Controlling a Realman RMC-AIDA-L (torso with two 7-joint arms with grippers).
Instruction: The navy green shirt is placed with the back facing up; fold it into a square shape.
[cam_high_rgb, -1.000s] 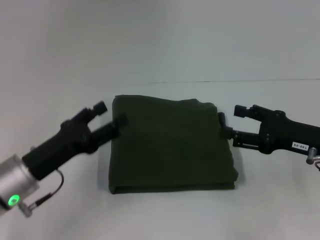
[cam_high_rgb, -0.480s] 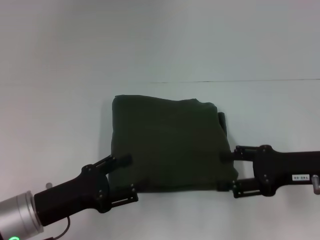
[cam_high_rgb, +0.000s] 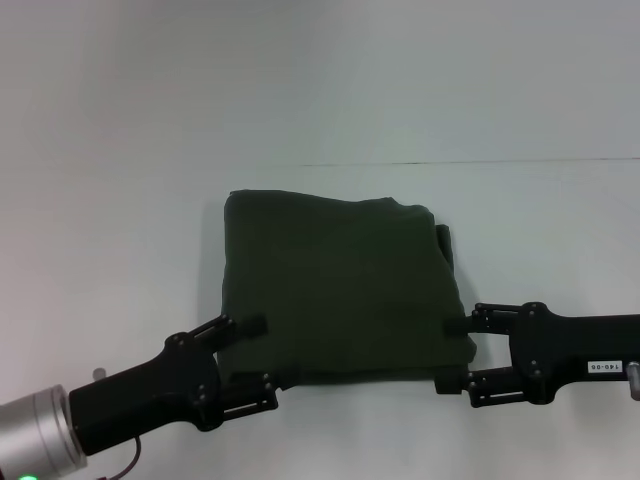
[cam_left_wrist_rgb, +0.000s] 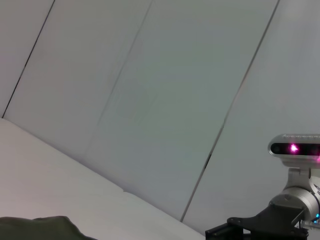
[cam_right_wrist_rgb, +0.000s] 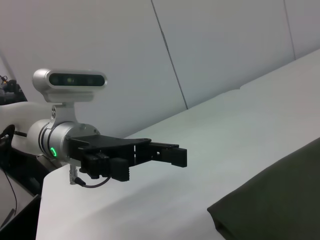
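Observation:
The navy green shirt (cam_high_rgb: 340, 290) lies folded into a rough square on the white table, plain side up. My left gripper (cam_high_rgb: 258, 360) is open at the shirt's near left corner, one finger over the cloth and the other in front of the near edge. At the near right corner my right gripper (cam_high_rgb: 450, 355) is open in the same way. Neither holds cloth. The right wrist view shows the left gripper (cam_right_wrist_rgb: 150, 155) open across the table, with a corner of the shirt (cam_right_wrist_rgb: 280, 200). A sliver of the shirt (cam_left_wrist_rgb: 40, 230) shows in the left wrist view.
The white table (cam_high_rgb: 120, 230) stretches around the shirt on all sides, with a plain panelled wall (cam_high_rgb: 320, 70) behind it. The right arm's wrist camera (cam_left_wrist_rgb: 295, 147) shows in the left wrist view.
Both grippers have moved from the shirt's far side edges down to its near corners. Over the last half second they barely shifted. The shirt has kept its shape.

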